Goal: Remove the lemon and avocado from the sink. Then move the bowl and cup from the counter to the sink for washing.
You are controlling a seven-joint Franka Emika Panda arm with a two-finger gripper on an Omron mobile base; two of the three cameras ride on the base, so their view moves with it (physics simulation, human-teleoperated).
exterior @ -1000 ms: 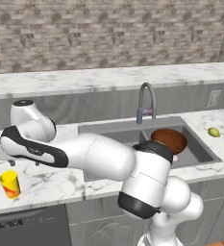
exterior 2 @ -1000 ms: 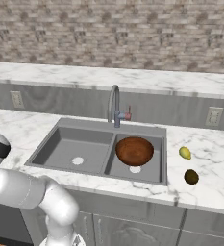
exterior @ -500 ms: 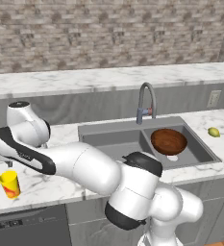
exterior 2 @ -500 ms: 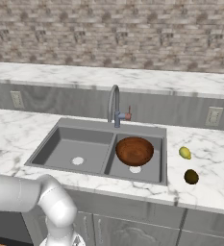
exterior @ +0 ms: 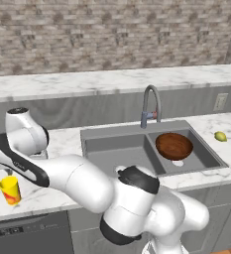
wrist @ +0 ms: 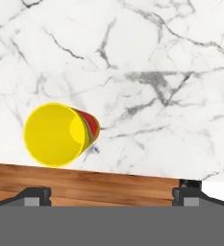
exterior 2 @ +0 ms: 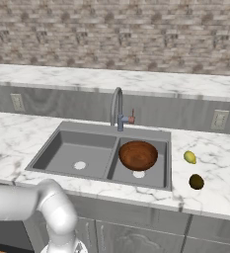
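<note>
Seen from the left base camera: cup [exterior: 10, 190] upright near the front edge of the marble counter [exterior: 62, 144], at its left end, well apart from the sink [exterior: 118, 154]. Just behind and above the cup, the white arm [exterior: 47, 168] bent low over that end of the counter.

From the hand camera, looking almost straight down: cup [wrist: 58, 134] mouth-up on the counter [wrist: 147, 72] close to its front edge, red patch showing on the side. Gripper [wrist: 109, 194] spread wide and holding nothing, its two dark fingertips [wrist: 34, 194] far apart at the bottom of the view, clear of the cup, which sits above the left tip rather than squarely between them.

From the right base camera: bowl [exterior 2: 138, 154] resting in the right basin of the sink [exterior 2: 72, 153], over the drain, below the curved faucet [exterior 2: 117, 108]. Lemon [exterior 2: 189, 157] on the counter [exterior 2: 220, 163] just right of the sink's right edge; avocado [exterior 2: 196, 181] a little nearer the front edge, close to the lemon but not touching. Left basin bare but for its white drain.
</note>
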